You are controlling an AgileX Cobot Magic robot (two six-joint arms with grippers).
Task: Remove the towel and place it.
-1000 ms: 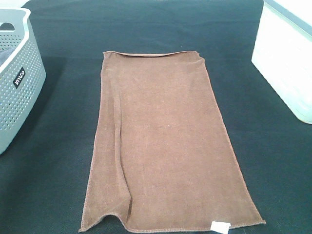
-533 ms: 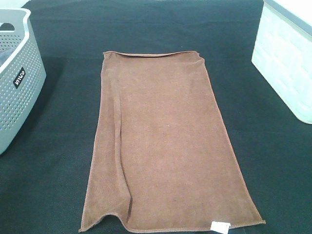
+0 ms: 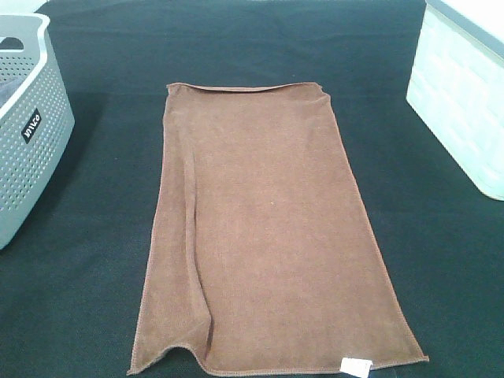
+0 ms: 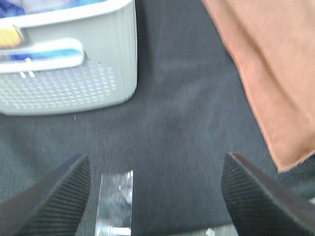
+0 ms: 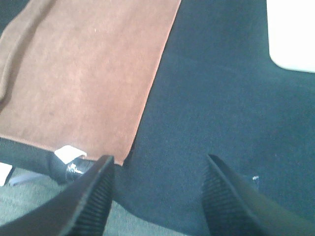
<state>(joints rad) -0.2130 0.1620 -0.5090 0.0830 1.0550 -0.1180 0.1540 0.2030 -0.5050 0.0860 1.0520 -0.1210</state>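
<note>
The brown towel [image 3: 264,236] lies spread flat on the black tablecloth [image 3: 441,260], long side running front to back, with a fold along its left side and a small white label [image 3: 356,365] at its near right corner. Neither gripper shows in the high view. In the left wrist view my left gripper [image 4: 156,196] is open and empty over the black cloth, with the towel's edge [image 4: 275,73] off to one side. In the right wrist view my right gripper [image 5: 158,196] is open and empty above the table's front edge, beside the towel's labelled corner [image 5: 69,153].
A grey perforated basket [image 3: 27,126] stands at the left edge; it also shows in the left wrist view [image 4: 64,64]. A white bin [image 3: 465,94] stands at the right edge, and its corner shows in the right wrist view [image 5: 290,34].
</note>
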